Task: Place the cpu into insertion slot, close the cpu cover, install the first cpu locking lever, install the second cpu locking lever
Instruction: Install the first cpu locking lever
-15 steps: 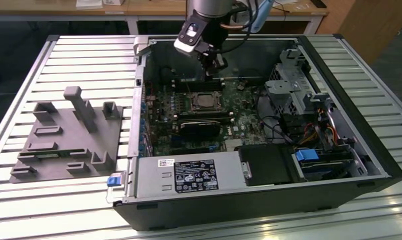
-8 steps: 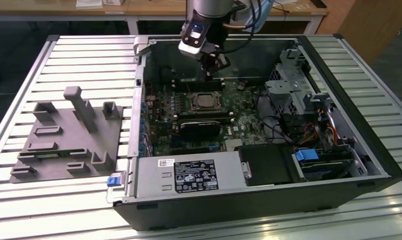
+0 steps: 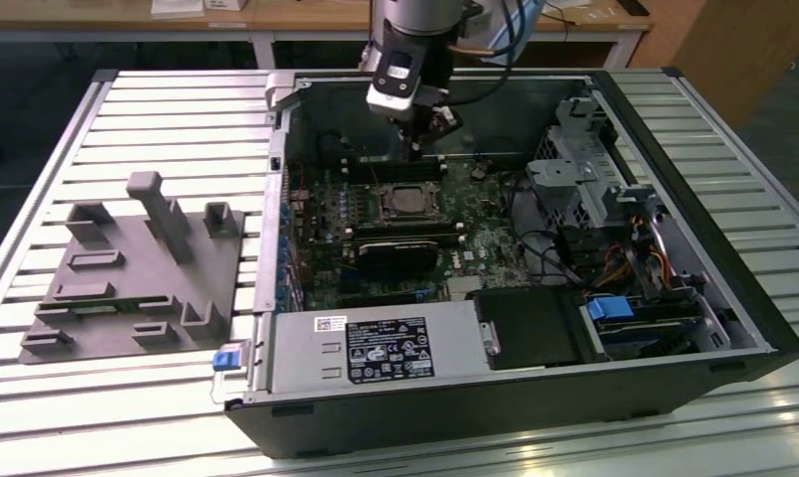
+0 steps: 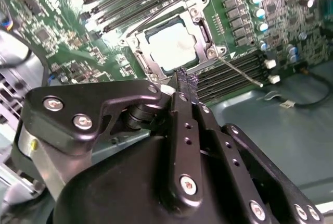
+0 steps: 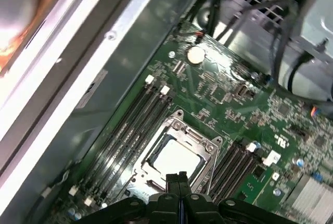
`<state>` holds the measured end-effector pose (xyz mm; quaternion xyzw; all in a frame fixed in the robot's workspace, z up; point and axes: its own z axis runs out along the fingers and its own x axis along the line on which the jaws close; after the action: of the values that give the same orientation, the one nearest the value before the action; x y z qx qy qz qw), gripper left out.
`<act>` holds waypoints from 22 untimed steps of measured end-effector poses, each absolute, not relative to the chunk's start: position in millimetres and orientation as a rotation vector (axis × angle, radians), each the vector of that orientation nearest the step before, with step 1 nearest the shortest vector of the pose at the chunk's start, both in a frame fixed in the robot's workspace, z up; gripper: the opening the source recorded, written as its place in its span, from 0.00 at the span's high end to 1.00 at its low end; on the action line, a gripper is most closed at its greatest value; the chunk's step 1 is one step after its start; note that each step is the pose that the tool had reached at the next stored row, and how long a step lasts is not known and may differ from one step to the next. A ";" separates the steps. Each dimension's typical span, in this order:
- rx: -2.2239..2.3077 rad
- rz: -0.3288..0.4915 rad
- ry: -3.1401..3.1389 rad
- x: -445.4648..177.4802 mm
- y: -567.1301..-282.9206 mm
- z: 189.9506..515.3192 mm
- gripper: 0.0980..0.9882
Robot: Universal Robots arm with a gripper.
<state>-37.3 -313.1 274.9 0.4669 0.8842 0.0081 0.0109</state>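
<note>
Slatted metal worktop (image 3: 134, 99) carries an open computer case (image 3: 718, 258) laid on its side, so that its green circuit board (image 5: 218, 86) faces upward and can be reached from above. A grey fixture (image 3: 121, 268) with upright holders stands on the same worktop, at the exterior view's left, well apart from the work.

Arm (image 3: 419, 25) descends into the case from above. Claw (image 3: 419, 139) hangs over the board, just beside the far edge of the socket area in the exterior view. In the second wrist view the claw (image 4: 186, 81) has its two fingers pressed together to a thin seam, with nothing between them. Finding: closed and empty.

The cpu (image 4: 174, 47) lies flat in the insertion slot (image 5: 154, 155), pale face up, square to the socket. The cpu cover (image 5: 195, 136) lies down around it, its window framing the chip; judged lowered, which holds the chip in its seat.

One thin wire locking lever (image 4: 239, 72) runs out at an angle from the socket corner over the memory slots (image 4: 229, 78), its free end clear of the frame. Judged not latched. The second lever cannot be told apart from the frame.

Fingertips stand near the socket edge on the lever's side, consistent with a narrow closed tip used for pushing a wire, not gripping.
</note>
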 end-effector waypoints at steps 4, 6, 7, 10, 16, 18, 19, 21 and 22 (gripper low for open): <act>1.357 0.026 2.810 -37.3 -313.1 274.9 0.99; 1.304 0.027 2.835 -37.3 -313.1 274.9 0.99; 1.278 0.027 2.847 -37.3 -313.1 274.9 0.99; 1.201 0.028 2.881 -37.3 -313.1 274.8 0.99; 1.042 0.030 2.943 -37.3 -313.1 274.6 0.99; 0.989 0.030 2.962 -37.3 -313.1 274.6 0.99; 0.962 0.031 2.971 -37.3 -313.1 274.6 0.99; 0.908 0.031 2.988 -37.3 -313.1 274.6 0.99; 0.882 0.031 2.996 -37.3 -313.1 274.6 0.99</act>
<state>-37.3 -313.1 274.6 0.2822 0.9593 0.0101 0.0091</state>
